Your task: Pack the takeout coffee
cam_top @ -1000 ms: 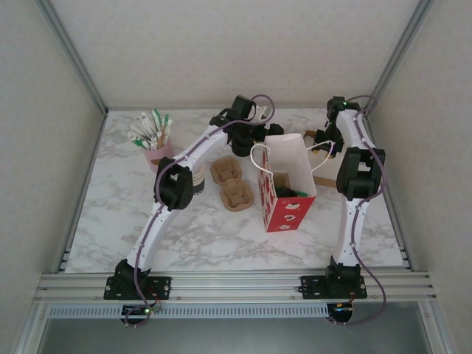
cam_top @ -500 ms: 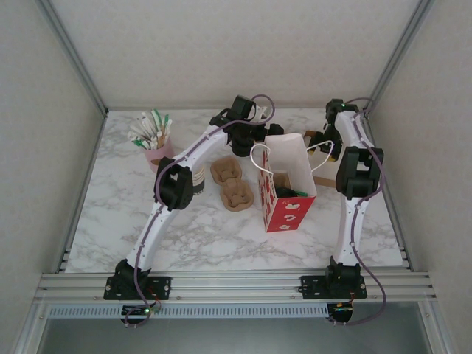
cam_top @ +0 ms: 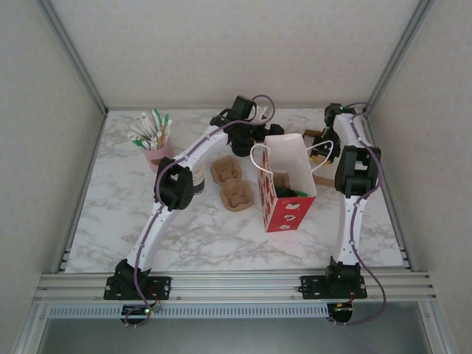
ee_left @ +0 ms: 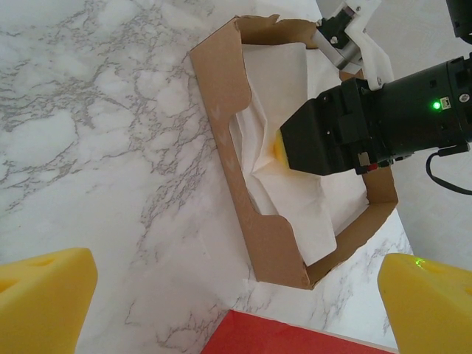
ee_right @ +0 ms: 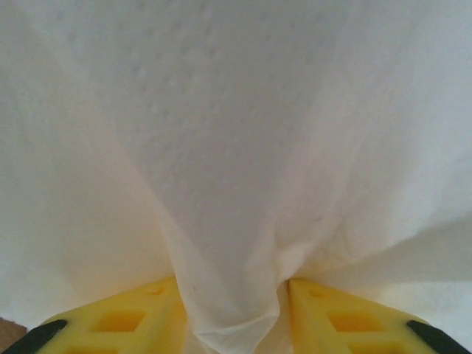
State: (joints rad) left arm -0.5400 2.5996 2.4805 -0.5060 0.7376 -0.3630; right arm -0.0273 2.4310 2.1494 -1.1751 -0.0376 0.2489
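The right gripper (ee_right: 232,313) pinches a fold of the white napkin (ee_right: 221,147) in one cardboard tray (ee_left: 243,214), far right. The left gripper (ee_left: 236,284) hangs wide open to the left of the tray. One red bag (cam_top: 287,210) holds dark, unidentifiable contents. One two-cup pulp carrier lies to its left. Where the takeout coffee cup is cannot be told.

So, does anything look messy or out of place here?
Only the napkins in the brown tray: the top one is bunched into a peak, pinched between the right fingers. Nothing looks spilled or broken.
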